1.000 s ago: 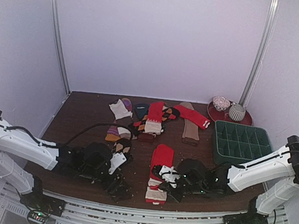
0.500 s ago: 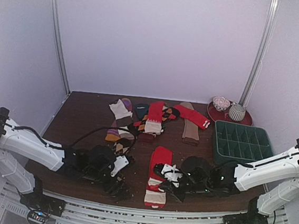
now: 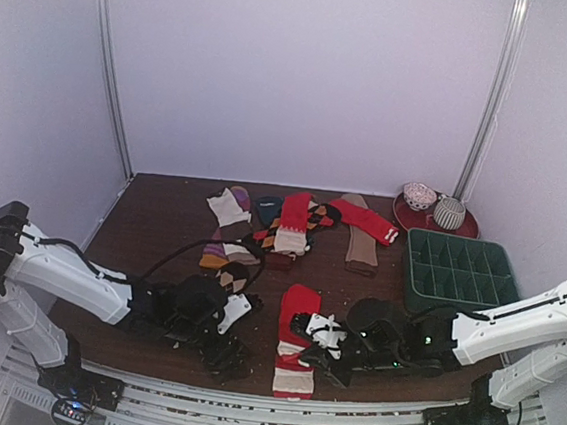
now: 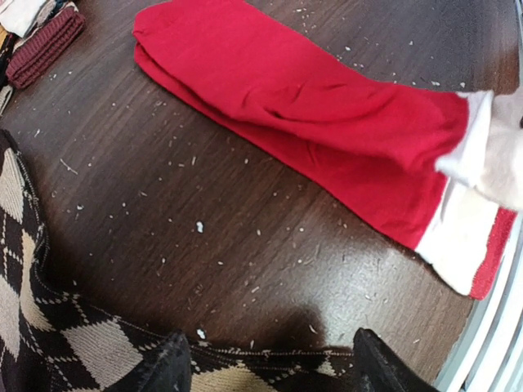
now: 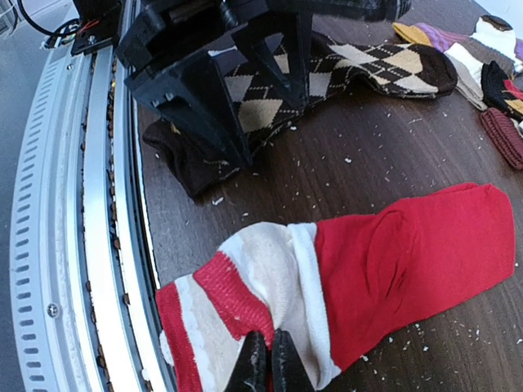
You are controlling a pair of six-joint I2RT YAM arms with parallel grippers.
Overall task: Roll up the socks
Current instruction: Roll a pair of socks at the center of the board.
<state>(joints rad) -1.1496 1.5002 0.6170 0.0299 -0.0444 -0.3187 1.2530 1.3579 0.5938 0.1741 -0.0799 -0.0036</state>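
Your right jaws are pressed together, pinching the white-and-red striped cuff of the red sock (image 5: pixel 409 253). Your left jaws are spread wide, tips down, straddling an edge of the brown argyle sock (image 4: pixel 49 327). The red sock lies near the table's (image 5: pixel 392 155) near edge, toe pointing far. The argyle sock lies just to its left, apart from it. Other socks (image 3: pixel 282 222) lie heaped farther back.
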